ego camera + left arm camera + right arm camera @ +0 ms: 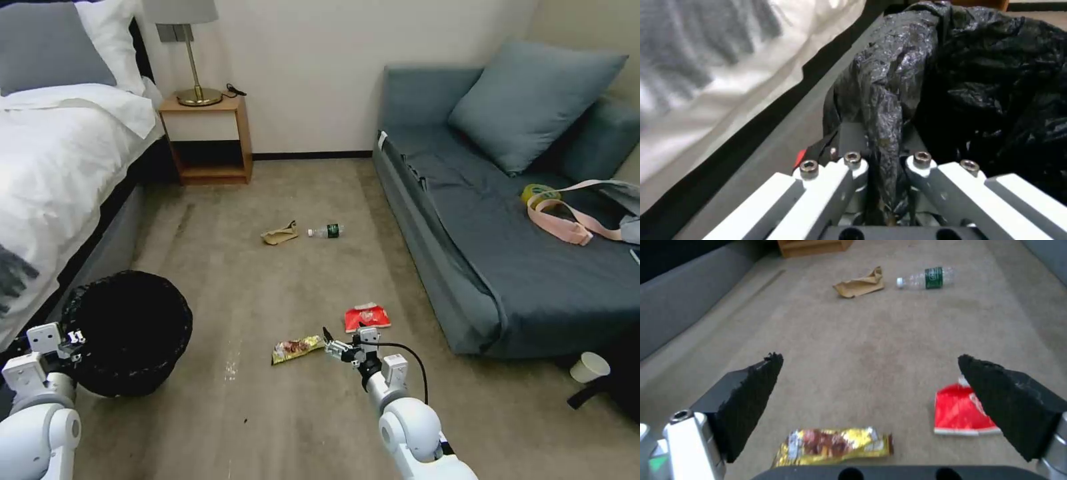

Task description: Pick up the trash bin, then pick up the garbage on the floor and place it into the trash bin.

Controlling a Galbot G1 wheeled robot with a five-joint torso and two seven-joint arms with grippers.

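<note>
Overhead, right gripper (328, 342) (spread) above gold wrapper (296, 348)

black-lined trash bin (130, 330) beside bed; garbage (297, 348) on carpet

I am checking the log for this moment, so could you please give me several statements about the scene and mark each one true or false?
1. The left claw is shut on the black-lined round trash bin. True.
2. The right claw grips the shiny gold wrapper. False: it is open above the floor, and the wrapper lies loose.
3. The crumpled tan paper bag lies beside the clear green-labelled bottle. True.
4. The red snack packet is on the grey sofa. False: it lies on the carpet.
</note>
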